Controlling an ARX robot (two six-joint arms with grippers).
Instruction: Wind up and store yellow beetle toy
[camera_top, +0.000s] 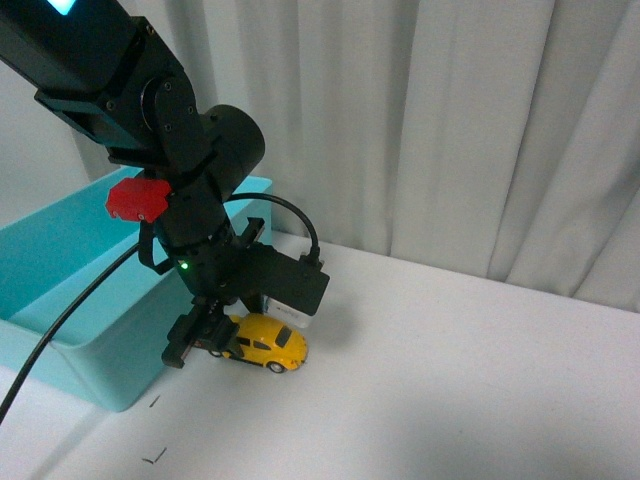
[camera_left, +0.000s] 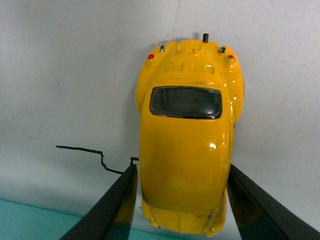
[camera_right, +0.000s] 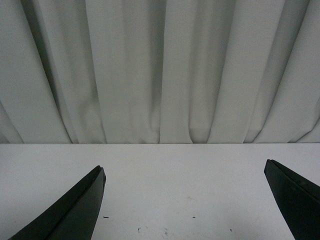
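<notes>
The yellow beetle toy (camera_top: 266, 344) rests on the white table right beside the teal bin, its dark wheels on the surface. My left gripper (camera_top: 205, 337) is shut on the yellow beetle toy, reaching down from the black arm. In the left wrist view the yellow beetle toy (camera_left: 187, 140) fills the middle, dark rear window up, with a black finger pressed against each flank, one of the fingers (camera_left: 117, 197) on its left side. The right gripper (camera_right: 184, 187) is open over bare table, facing the curtain.
A teal plastic bin (camera_top: 70, 290) stands at the left, its near corner close to the toy. A white curtain (camera_top: 450, 130) hangs behind the table. Small black pen marks (camera_top: 153, 456) lie near the table's front edge.
</notes>
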